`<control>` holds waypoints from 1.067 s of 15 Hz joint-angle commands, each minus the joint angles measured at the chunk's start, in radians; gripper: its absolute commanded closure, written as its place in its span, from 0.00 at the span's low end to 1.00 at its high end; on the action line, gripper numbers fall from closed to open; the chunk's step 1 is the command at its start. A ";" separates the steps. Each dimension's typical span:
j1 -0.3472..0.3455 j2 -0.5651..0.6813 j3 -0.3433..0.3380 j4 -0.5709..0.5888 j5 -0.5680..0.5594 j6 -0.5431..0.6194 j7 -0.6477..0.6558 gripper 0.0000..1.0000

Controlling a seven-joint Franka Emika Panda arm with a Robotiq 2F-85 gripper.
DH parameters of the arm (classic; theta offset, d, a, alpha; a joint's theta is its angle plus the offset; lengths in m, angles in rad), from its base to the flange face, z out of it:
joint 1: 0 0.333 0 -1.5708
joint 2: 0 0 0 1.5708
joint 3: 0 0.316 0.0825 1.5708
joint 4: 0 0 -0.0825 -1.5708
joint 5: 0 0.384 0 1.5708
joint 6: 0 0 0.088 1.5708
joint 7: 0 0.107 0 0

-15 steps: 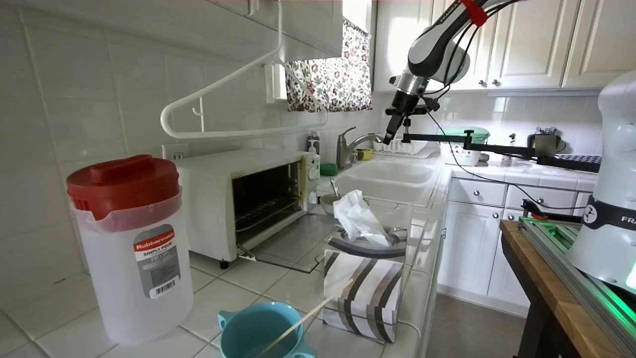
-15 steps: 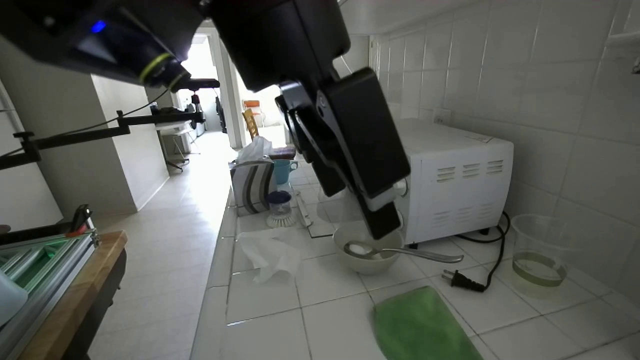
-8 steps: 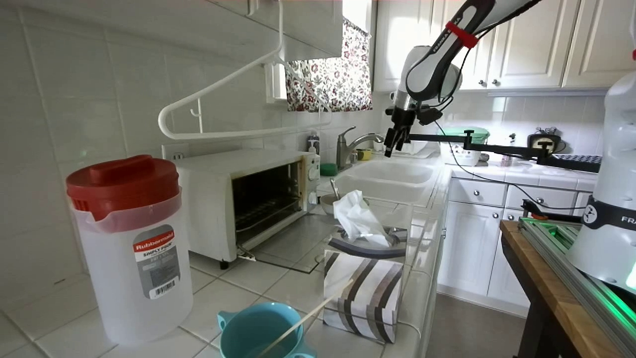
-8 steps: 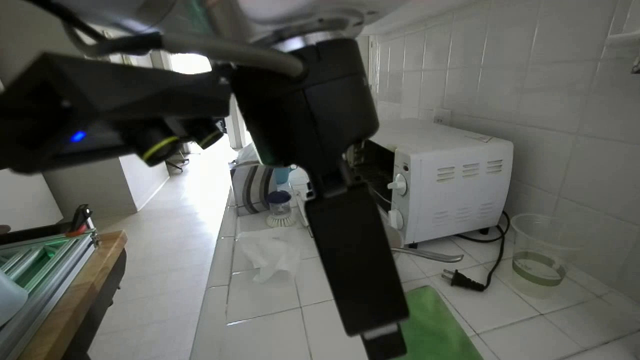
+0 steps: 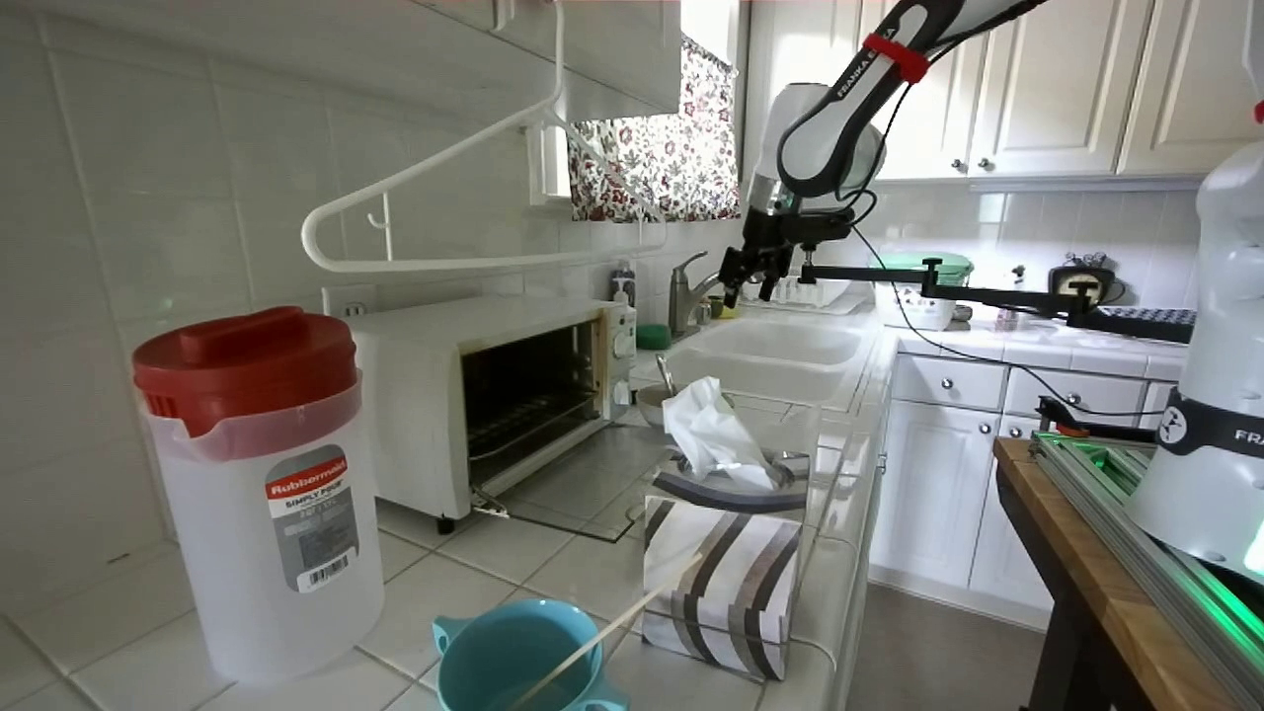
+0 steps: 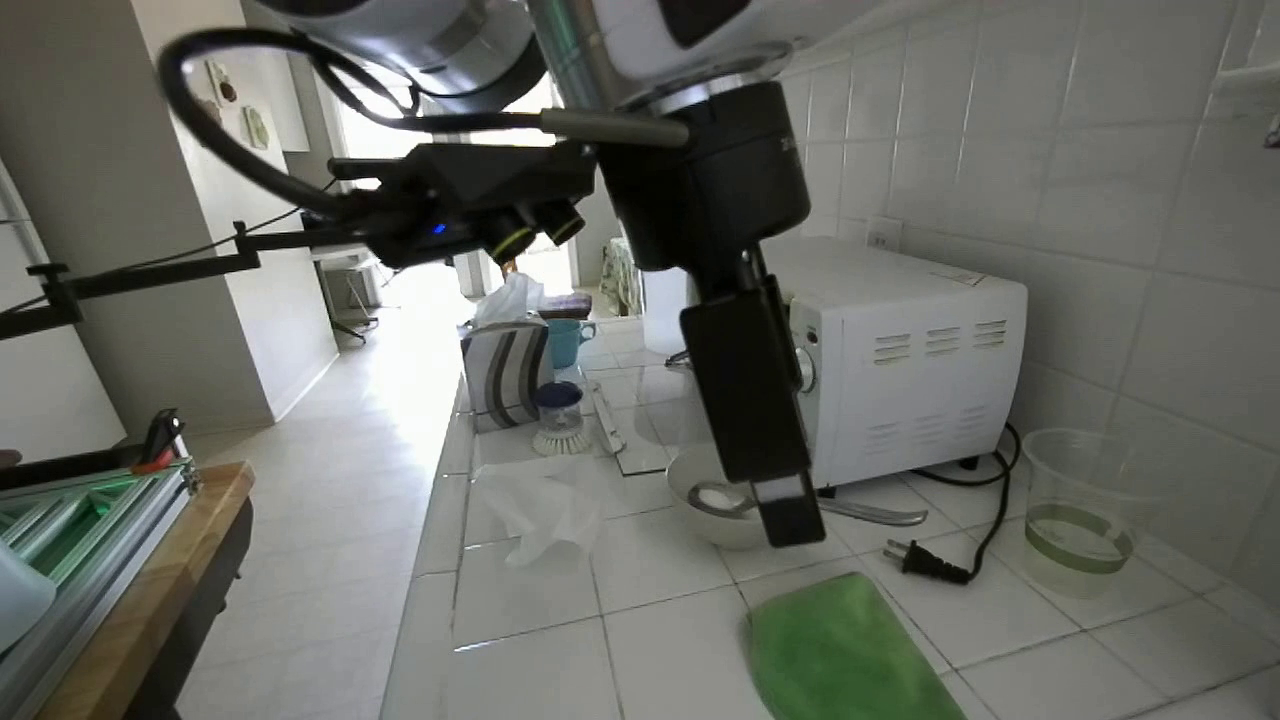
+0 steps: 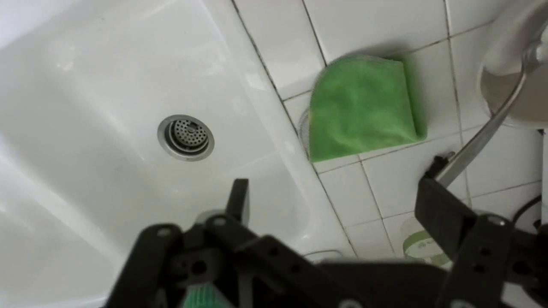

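The gripper (image 7: 332,188) hangs up above the edge of the sink (image 7: 257,85), 2 fingers (image 7: 445,216) spread apart, nothing in them. The green cloth (image 7: 364,109) is folded on the counter (image 7: 278,47), lower down, just past the fingertip gap in the wrist view, no obvious long axis tbh. The spoon (image 7: 477,139) slants toward 1 finger. Readable: "Rubbermaid Simply Pour" on the jug (image 5: 247,563) well away from the fingers, "Franka" on the arm (image 5: 857,81).

Gripper (image 7: 339,201), fingers (image 7: 443,216) well apart, above white sink (image 7: 128,68) and tiled counter (image 7: 372,25).
Sink at left with round metal drain (image 7: 186,137); folded green cloth (image 7: 361,109) on counter just right of sink's edge. Far right: pale bowl (image 7: 503,55), cut off at edge, metal spoon (image 7: 481,137) over its rim, handle slanting nearer, end hidden behind right finger. Clear container (image 7: 419,244) with green band near, partly behind gripper.
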 commanded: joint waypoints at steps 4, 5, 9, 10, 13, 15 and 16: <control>-0.014 0.019 0.030 0.013 0.000 0.003 0.027 0.00; -0.015 0.018 0.029 0.013 0.000 0.003 0.027 0.00; -0.013 0.060 0.018 0.042 -0.012 0.002 0.066 0.00; -0.009 0.083 0.009 0.056 -0.021 0.009 0.103 0.00; -0.011 0.137 0.014 0.098 0.033 -0.004 0.144 0.00; -0.008 0.170 0.015 0.133 0.053 -0.006 0.176 0.00; -0.009 0.184 0.018 0.150 0.068 0.001 0.187 0.00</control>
